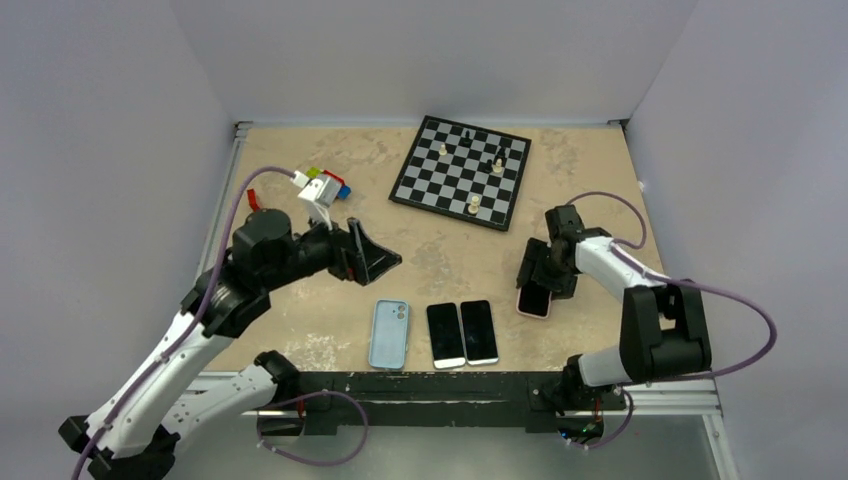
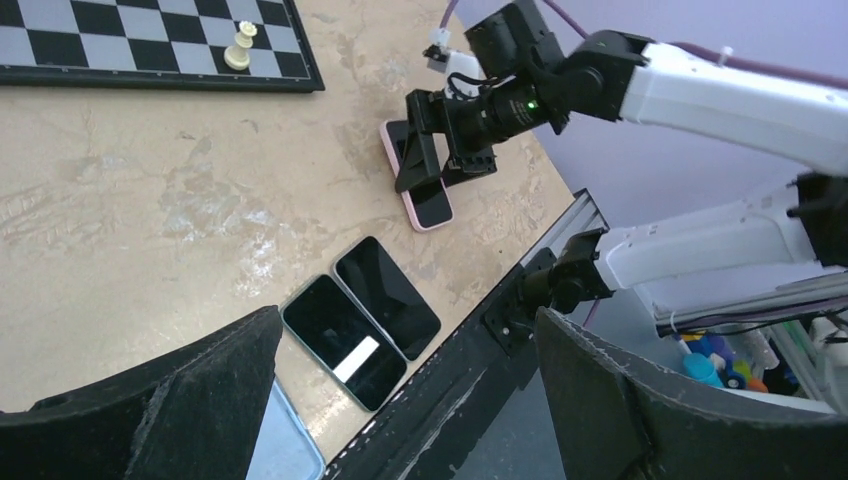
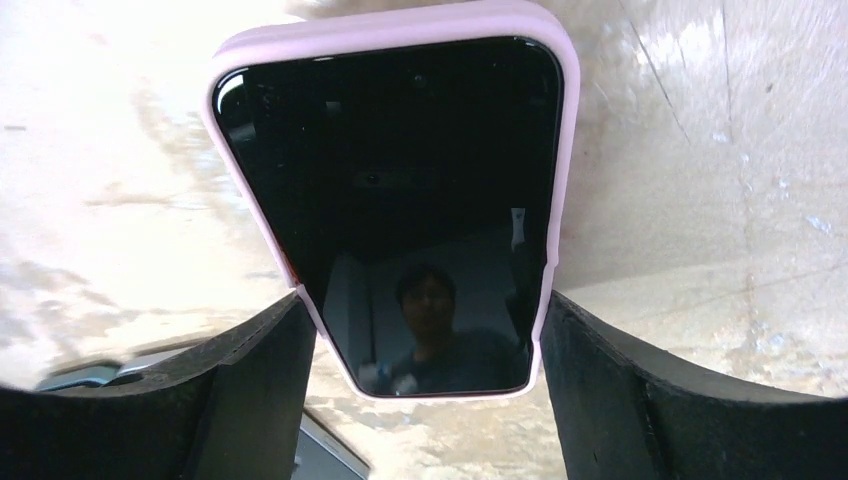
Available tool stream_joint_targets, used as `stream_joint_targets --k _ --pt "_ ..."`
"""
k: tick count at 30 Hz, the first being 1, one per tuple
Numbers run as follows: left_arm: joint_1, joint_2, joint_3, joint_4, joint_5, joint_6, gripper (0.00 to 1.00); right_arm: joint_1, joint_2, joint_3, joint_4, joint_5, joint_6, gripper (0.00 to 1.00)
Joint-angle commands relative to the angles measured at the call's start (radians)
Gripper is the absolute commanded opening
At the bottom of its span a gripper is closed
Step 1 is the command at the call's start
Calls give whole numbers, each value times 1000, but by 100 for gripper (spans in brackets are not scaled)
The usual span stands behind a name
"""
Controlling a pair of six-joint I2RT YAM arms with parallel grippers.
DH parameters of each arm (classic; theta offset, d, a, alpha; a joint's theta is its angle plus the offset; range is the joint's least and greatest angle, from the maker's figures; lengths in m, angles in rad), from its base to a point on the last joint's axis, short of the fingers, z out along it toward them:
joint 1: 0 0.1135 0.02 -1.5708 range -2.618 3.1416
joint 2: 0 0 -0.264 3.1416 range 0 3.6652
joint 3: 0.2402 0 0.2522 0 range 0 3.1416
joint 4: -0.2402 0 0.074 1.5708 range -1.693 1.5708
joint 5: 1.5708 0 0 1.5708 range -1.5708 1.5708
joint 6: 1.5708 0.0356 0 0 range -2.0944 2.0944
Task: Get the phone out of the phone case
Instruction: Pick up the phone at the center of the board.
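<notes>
A phone (image 1: 534, 300) in a pink phone case (image 3: 565, 150) lies screen-up on the table at the right. My right gripper (image 1: 541, 272) stands over its far end, one finger on each long side. In the right wrist view both fingers (image 3: 270, 380) touch the case's edges, so that gripper (image 3: 425, 310) is shut on the cased phone (image 3: 400, 200). The left wrist view shows the same grip from the side, the right gripper (image 2: 432, 168) over the pink phone (image 2: 428, 205). My left gripper (image 1: 375, 258) hangs open above the table's left middle with nothing between its fingers (image 2: 408, 322).
A light blue case (image 1: 389, 334) and two bare dark-screened phones (image 1: 445, 334) (image 1: 478, 331) lie side by side at the near edge. A chessboard (image 1: 440, 185) with a few pieces sits at the back. Coloured toy blocks (image 1: 322, 187) lie back left.
</notes>
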Motion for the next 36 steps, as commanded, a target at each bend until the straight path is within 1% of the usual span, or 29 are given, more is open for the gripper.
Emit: stream_joint_targets --k 1,3,5,8,12,15,17,19,21,23,27,31,33,36 --pt "86 148 111 11 147 -64 100 7 -162 -35 203 -69 -11 0" --pt "129 201 145 43 221 -104 100 7 -239 -59 231 -55 -23 0" --pt "144 254 184 83 240 -128 100 7 -315 -78 274 -74 -32 0" --pt "145 336 244 136 261 -156 98 14 -410 -102 367 -151 -32 0" --pt "146 423 236 206 268 -127 91 64 -466 -141 541 -264 49 0" --pt "146 437 207 209 228 -46 89 158 -457 -159 661 -290 145 0" --pt "145 424 185 195 190 -2 90 250 -436 -167 764 -304 202 0" --pt "145 413 172 163 147 30 91 333 -412 -156 839 -272 243 0" --pt "144 403 161 138 77 56 91 403 -378 -123 867 -222 268 0" --pt "145 401 147 133 31 58 88 457 -339 -91 899 -189 287 0" --pt "145 417 134 134 3 45 79 511 -284 -18 920 -163 303 0" --pt "144 432 111 161 17 30 74 547 -246 48 910 -147 317 0" --pt "144 443 110 163 21 28 74 561 -236 64 912 -142 324 0" --pt "142 459 106 173 34 20 79 578 -223 74 922 -136 333 0"
